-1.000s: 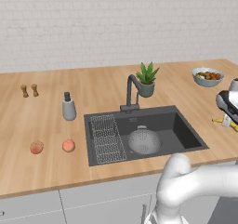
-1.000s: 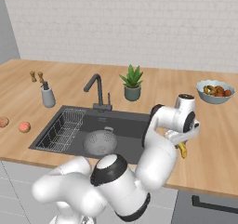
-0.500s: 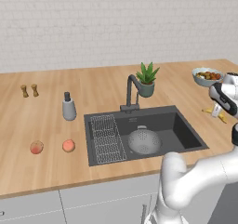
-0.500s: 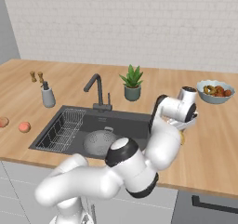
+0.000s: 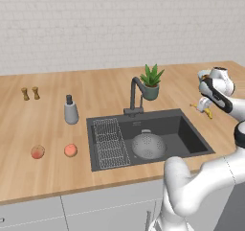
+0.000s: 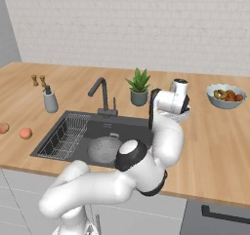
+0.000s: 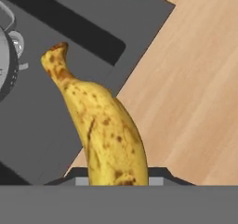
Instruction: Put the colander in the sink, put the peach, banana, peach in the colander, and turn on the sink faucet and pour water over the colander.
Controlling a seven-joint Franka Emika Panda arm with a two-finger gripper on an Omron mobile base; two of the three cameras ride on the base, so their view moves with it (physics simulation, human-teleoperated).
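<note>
My gripper (image 7: 118, 179) is shut on the lower end of the spotted yellow banana (image 7: 100, 125), held in the air over the right rim of the dark sink (image 7: 56, 125). From the left base view, the banana (image 5: 207, 111) hangs under the hand (image 5: 214, 88) above the counter, right of the sink (image 5: 194, 135). The metal colander (image 5: 149, 145) (image 6: 106, 148) sits in the basin beside the wire rack. Two peaches (image 5: 38, 152) (image 5: 71, 150) lie on the counter left of the sink. The faucet (image 5: 135, 96) stands behind the basin; no water runs.
A potted plant (image 5: 151, 84) stands behind the sink's right half. A bowl of fruit (image 6: 224, 96) is at the far right. A soap dispenser (image 5: 71, 111) and two small shakers (image 5: 29, 93) stand on the left counter.
The hand has risen and drifted left toward the sink, carrying the banana with it. Nothing else has moved.
</note>
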